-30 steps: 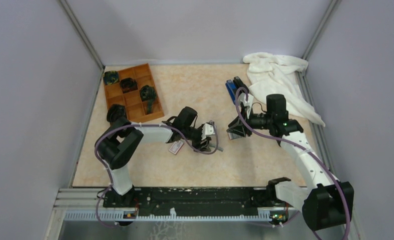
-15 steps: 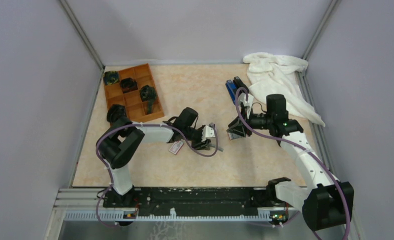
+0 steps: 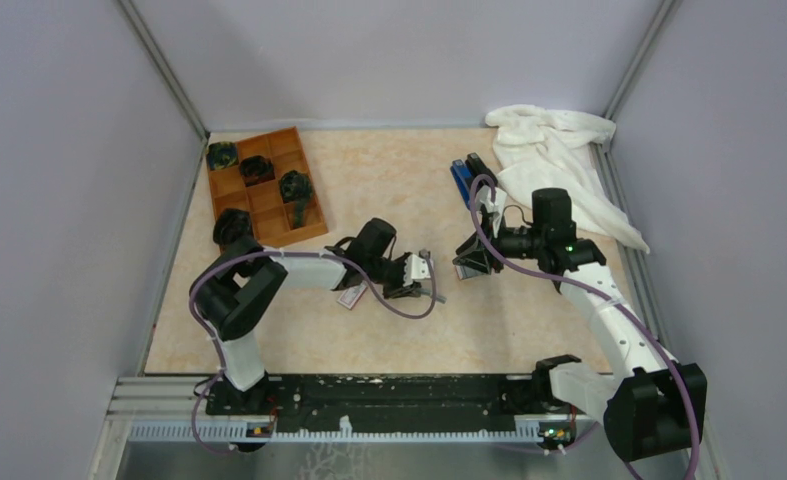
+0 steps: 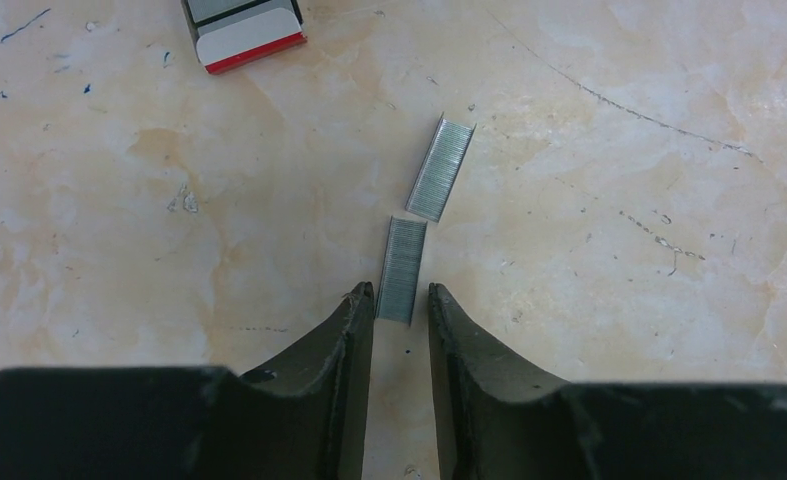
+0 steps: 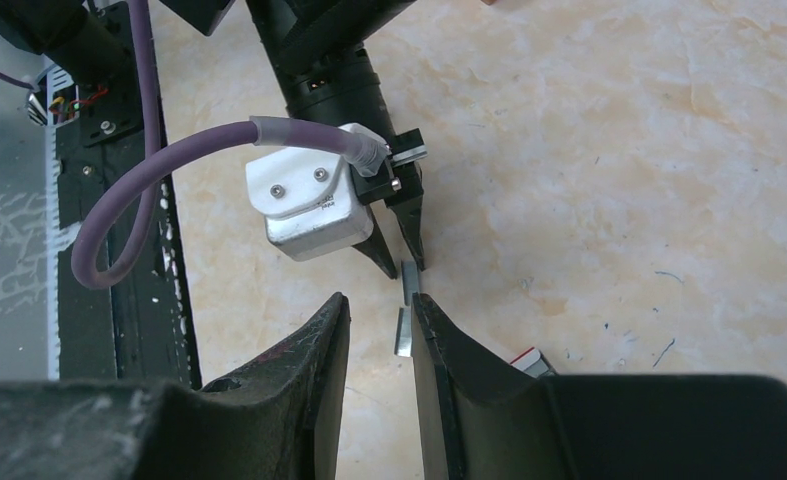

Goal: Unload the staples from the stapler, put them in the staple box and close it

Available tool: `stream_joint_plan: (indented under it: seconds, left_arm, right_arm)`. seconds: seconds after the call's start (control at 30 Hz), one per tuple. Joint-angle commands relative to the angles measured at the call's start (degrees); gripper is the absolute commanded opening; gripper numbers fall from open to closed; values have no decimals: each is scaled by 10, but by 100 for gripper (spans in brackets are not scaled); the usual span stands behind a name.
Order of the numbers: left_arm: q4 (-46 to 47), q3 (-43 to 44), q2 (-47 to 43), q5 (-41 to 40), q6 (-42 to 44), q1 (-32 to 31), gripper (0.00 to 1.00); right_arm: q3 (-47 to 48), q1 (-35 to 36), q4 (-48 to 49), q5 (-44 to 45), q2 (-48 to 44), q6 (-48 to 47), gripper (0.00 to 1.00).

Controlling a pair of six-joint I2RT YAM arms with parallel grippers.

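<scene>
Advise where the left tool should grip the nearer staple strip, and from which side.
Pinch the nearer staple strip across its two long edges at the near end, coming in at a slant. It lies flat on the table, narrow, lengthwise in line with the left tool, whose fingers flank that end.

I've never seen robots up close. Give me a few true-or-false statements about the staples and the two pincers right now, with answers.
1. Two staple strips lie on the table, the nearer strip and the farther strip. True.
2. The left pincer has a finger on each side of the nearer strip's end. True.
3. The white-and-red box sits between the left pincer's fingers. False: it lies apart from them.
4. The right pincer grips a strip. False: nothing is between its fingers.
</scene>
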Motion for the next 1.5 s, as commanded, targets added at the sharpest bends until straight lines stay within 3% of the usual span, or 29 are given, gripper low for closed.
stream_joint_plan:
  seconds: [0.0, 0.47, 0.8, 1.13, 1.47]
  left_arm:
    - [-2, -27, -10, -22, -3, -2, 32]
    - [77, -77, -45, -49, -110, -6, 20]
    - [124, -110, -93, -101, -221, -6, 20]
    - [140, -119, -135, -99, -359, -6, 20]
    - [173, -118, -177, -37, -473, 13, 20]
  right_arm:
    - [29, -3, 13, -4, -6, -2, 30]
    - [29, -3, 16, 4, -3, -1, 30]
    - [27, -3, 20, 1, -1, 4, 30]
    - [22, -3, 34, -17, 1, 19, 30]
    - [-9, -3, 143, -97, 16, 145, 30]
